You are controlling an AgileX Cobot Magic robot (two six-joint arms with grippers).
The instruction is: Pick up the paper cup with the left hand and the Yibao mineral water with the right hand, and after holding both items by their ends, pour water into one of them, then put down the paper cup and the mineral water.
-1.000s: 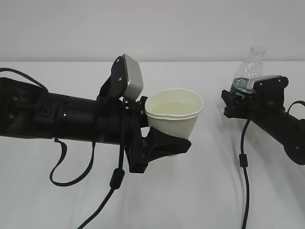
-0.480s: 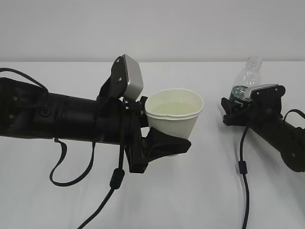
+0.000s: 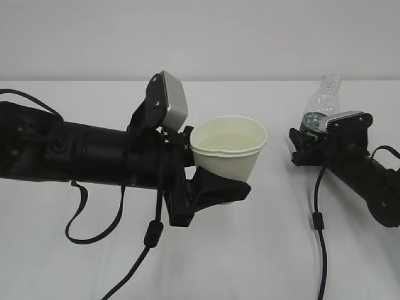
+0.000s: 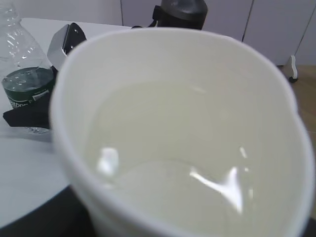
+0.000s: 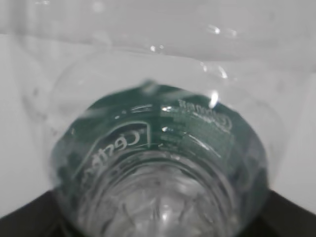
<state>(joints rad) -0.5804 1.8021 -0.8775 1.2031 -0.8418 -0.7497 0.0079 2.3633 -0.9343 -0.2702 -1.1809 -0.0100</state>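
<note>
altogether one paper cup [image 3: 227, 152], one bottle [image 3: 321, 102], two hands, each full

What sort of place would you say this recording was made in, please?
Probably a lab or office test room: a plain white table, a bare pale wall, and grey cabinet-like panels behind, with wood-toned flooring.

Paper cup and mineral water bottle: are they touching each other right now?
Apart. The exterior view shows bare table between the paper cup in the left pincer and the mineral water bottle in the right pincer.
</note>
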